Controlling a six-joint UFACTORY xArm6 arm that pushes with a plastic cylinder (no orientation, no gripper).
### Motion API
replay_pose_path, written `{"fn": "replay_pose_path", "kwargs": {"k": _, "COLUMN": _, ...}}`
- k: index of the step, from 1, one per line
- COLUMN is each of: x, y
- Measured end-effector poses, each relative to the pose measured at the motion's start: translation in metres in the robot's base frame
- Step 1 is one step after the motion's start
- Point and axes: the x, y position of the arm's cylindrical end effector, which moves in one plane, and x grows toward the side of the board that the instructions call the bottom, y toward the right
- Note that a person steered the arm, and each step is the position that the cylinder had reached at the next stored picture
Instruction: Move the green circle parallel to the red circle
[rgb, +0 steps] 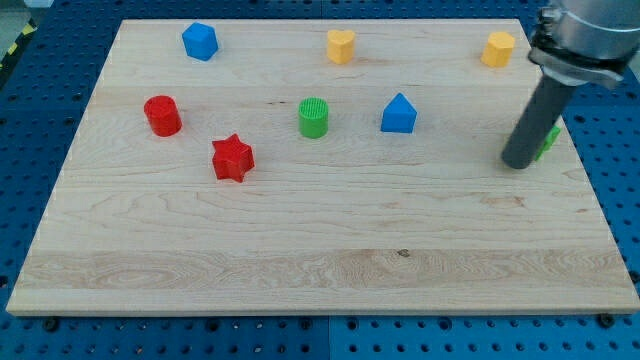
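The green circle (314, 117) stands upright near the middle of the wooden board (320, 260). The red circle (162, 115) stands at the view's left, at about the same height in the view as the green one. My tip (520, 163) rests on the board at the view's right, far to the right of the green circle. A second green block (549, 138) is mostly hidden behind the rod, so its shape cannot be made out.
A red star (233, 158) lies below and between the two circles. A blue block (399, 114) sits right of the green circle, another blue block (200, 41) at top left. Two yellow blocks (341, 45) (498, 48) sit along the top edge.
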Motion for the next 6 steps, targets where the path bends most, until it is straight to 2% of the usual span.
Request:
{"fn": "replay_pose_path", "kwargs": {"k": 3, "x": 0.01, "y": -0.141}}
{"fn": "replay_pose_path", "kwargs": {"k": 6, "x": -0.077, "y": -0.167}}
